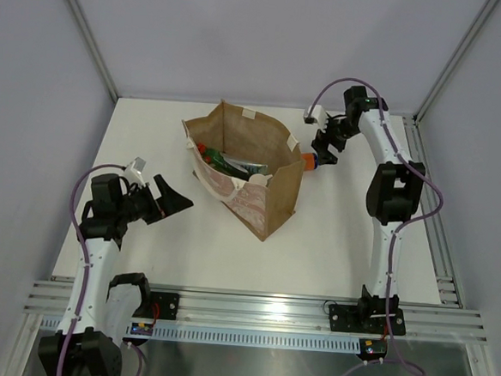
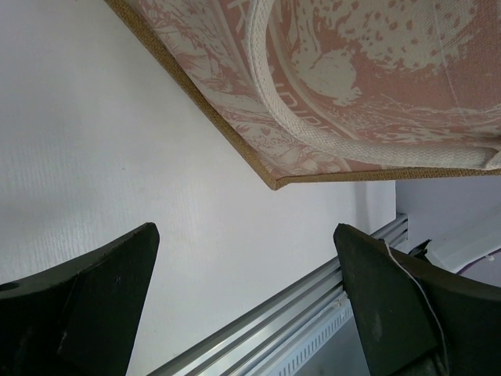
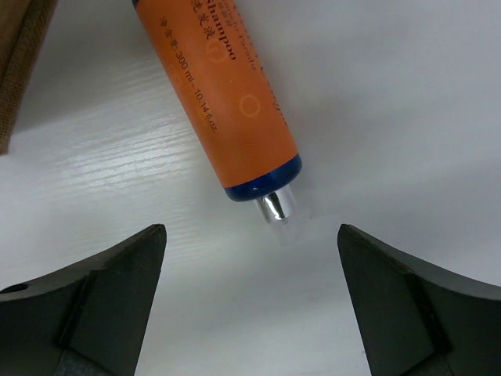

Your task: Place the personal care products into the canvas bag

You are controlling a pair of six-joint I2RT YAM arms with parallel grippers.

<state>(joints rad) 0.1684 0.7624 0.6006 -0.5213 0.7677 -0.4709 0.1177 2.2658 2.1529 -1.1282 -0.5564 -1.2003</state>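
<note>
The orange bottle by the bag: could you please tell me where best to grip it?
Probably across the round body of the orange bottle, near the blue band, coming down from above with the right gripper. It lies flat on the table, both sides free; the silver nozzle looks too thin.

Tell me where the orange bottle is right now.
In the top view, the orange bottle lies on the table just right of the canvas bag, beneath the open right gripper.
</note>
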